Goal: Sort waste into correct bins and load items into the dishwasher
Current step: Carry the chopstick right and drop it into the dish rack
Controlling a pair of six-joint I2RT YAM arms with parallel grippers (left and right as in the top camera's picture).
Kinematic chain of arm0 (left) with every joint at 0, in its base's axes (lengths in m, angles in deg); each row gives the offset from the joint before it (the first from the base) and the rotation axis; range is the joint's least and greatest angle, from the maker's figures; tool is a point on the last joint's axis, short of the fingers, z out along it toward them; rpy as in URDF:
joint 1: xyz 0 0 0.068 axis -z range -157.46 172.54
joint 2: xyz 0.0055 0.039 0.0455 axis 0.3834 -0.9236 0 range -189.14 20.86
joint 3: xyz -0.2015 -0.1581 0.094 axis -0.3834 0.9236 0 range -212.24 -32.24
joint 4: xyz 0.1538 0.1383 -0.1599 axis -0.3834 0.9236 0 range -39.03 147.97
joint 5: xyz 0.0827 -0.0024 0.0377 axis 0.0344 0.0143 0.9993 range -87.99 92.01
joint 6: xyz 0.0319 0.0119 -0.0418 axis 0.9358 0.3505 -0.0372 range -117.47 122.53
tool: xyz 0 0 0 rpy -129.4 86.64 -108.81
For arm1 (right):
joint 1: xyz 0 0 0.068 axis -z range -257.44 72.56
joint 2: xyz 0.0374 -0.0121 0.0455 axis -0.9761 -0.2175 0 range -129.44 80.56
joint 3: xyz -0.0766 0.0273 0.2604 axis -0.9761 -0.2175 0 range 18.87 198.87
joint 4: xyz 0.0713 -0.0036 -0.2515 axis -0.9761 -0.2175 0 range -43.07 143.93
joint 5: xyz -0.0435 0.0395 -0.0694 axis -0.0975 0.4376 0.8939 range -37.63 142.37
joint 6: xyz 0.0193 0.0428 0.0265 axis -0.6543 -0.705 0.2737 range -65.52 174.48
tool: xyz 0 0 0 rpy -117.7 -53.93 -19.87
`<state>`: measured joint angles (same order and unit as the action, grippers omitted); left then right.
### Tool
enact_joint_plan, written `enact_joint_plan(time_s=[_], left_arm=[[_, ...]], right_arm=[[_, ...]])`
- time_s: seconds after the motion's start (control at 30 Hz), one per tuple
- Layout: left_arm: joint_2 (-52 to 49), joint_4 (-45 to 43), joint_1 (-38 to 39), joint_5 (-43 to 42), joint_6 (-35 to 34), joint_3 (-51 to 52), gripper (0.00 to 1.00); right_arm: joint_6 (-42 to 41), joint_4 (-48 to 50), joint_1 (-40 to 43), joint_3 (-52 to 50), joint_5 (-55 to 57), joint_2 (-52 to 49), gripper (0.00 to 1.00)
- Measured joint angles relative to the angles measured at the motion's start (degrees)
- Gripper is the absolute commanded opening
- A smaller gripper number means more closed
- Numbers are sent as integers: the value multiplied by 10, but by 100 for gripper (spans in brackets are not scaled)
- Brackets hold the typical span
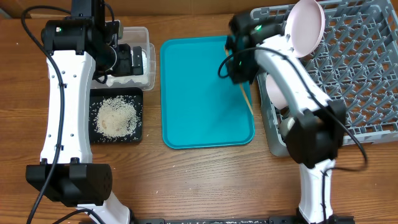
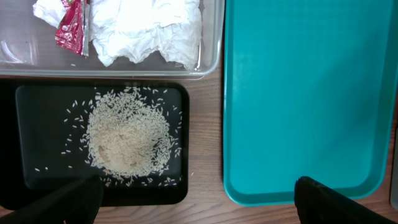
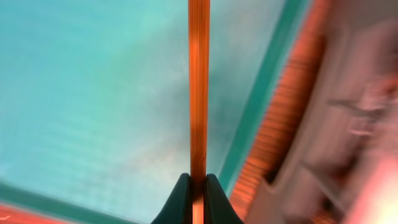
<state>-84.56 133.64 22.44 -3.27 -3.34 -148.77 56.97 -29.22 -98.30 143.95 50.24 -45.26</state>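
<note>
Both arms match tbh: left arm [image 1: 62, 93] on one side of the teal tray [image 1: 205, 87], right arm [image 1: 292, 74] on the other. White shells, chunky black joints, looping black cables, a tiny green light each, dark screw dots on the left one.

A robot test bench: wooden table [image 1: 205, 180] bearing teal tray [image 1: 199, 99] and dish rack [image 1: 367, 74].

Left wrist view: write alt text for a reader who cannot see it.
Loose rice heaped in a black tray, with a clear tub of crumpled napkins and a red-and-white wrapper above it. A teal tray fills the right; the left gripper hangs open below.
</note>
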Motion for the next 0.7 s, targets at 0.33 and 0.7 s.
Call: enact_joint_plan(time_s=[0.33,0.7], left_arm=[[0,0,0,0,0,0,100],[0,0,0,0,0,0,100]], right_arm=[[1,-141,93,78,40,167,4],[39,-66,199,-73,96,147,4]])
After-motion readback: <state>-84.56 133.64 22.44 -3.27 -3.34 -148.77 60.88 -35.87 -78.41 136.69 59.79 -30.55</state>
